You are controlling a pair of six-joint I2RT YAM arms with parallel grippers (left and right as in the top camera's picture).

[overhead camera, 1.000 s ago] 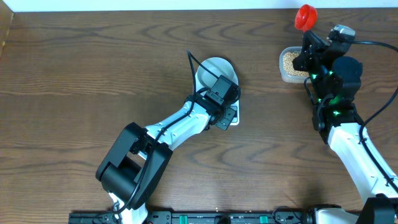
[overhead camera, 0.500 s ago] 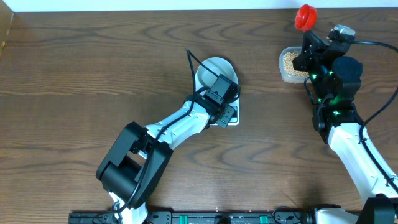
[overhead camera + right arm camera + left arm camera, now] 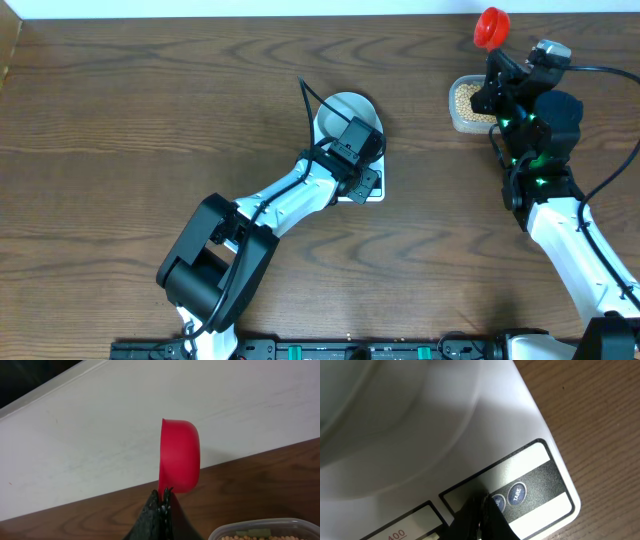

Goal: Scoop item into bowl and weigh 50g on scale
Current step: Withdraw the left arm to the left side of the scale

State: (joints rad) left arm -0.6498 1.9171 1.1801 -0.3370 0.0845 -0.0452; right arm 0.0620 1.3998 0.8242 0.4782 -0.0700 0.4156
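Note:
The pale bowl [image 3: 340,112] stands on the white scale [image 3: 374,192] at the table's middle. In the left wrist view the scale's button panel [image 3: 540,492] fills the lower frame, with the bowl's rim [image 3: 395,405] above it. My left gripper [image 3: 481,506] is shut, its tips pressed on the panel beside the TARE button [image 3: 517,493]. My right gripper [image 3: 164,496] is shut on a red scoop [image 3: 179,455], held up above the clear tub of tan beans [image 3: 466,103] at the back right; the scoop also shows overhead [image 3: 491,26].
The tub's rim and beans show in the right wrist view [image 3: 270,532]. A pale wall [image 3: 100,435] runs behind the table's far edge. Bare brown wood lies to the left and front.
The left gripper has shifted very slightly on the scale's front panel. The right arm and scoop have not moved.

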